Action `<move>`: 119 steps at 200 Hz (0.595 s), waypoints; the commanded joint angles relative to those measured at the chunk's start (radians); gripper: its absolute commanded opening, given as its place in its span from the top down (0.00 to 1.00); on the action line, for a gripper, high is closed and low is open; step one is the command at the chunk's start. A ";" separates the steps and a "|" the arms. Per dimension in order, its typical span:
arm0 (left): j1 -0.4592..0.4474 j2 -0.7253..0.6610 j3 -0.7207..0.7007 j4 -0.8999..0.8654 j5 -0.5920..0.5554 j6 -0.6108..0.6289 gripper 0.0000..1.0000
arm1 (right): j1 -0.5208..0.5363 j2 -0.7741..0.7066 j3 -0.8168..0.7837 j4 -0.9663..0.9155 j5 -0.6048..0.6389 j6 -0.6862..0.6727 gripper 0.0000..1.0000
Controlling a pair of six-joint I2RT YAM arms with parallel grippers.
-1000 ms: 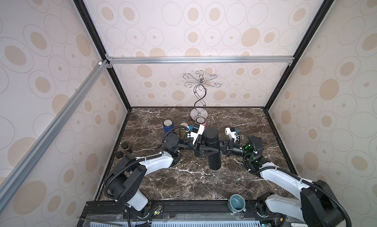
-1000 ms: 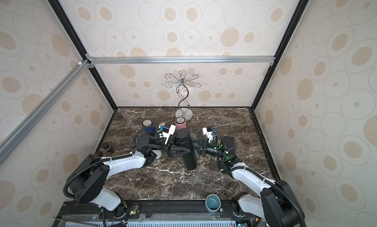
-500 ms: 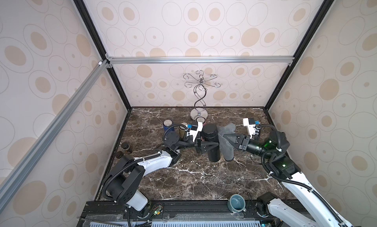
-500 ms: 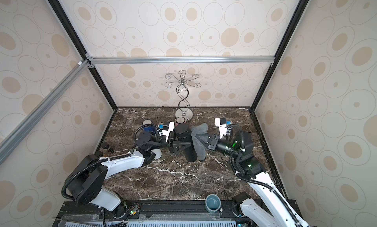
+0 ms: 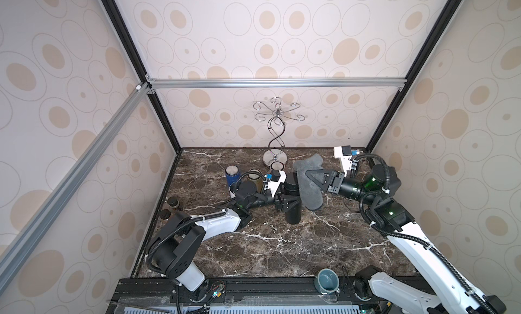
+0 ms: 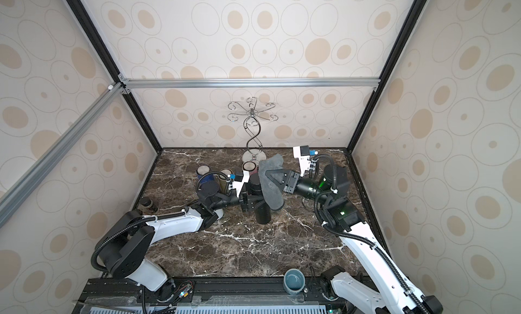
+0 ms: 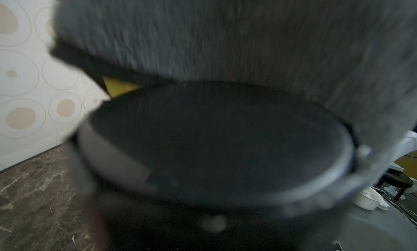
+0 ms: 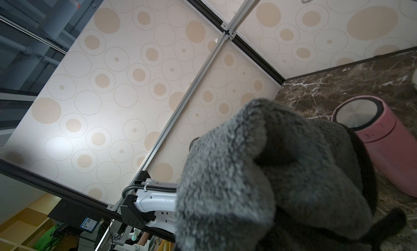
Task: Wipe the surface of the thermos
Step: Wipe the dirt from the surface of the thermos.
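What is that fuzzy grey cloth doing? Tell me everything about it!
The cloth is grey, thick and fluffy, like a soft towel. It is folded over and hangs above the marble table, pinched in the shut right gripper. One end points up and the other down. It sits right against the upper side of the black thermos and seems to touch it.
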State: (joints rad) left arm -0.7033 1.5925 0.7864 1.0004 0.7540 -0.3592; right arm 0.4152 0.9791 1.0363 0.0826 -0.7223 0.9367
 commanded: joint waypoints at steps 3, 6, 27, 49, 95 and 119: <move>-0.027 0.000 0.056 -0.017 -0.035 0.080 1.00 | 0.008 0.044 0.064 -0.011 0.001 -0.041 1.00; -0.029 0.000 0.057 -0.022 -0.040 0.084 1.00 | 0.007 0.053 0.068 -0.016 0.001 -0.044 1.00; -0.041 -0.007 0.055 -0.043 -0.061 0.111 1.00 | 0.007 0.102 0.074 -0.037 0.026 -0.055 1.00; -0.045 -0.016 0.057 -0.059 -0.068 0.124 1.00 | 0.009 0.147 0.067 -0.052 0.031 -0.055 1.00; -0.056 -0.046 0.054 -0.100 -0.085 0.164 1.00 | 0.017 0.200 0.051 -0.208 0.097 -0.142 1.00; -0.057 -0.066 0.043 -0.100 -0.094 0.167 1.00 | 0.017 0.205 0.058 -0.332 0.217 -0.225 1.00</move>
State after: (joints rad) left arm -0.7528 1.5974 0.7902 0.8356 0.6708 -0.2333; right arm 0.4255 1.1816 1.0939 -0.0978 -0.6273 0.8124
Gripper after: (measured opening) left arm 0.666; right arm 0.085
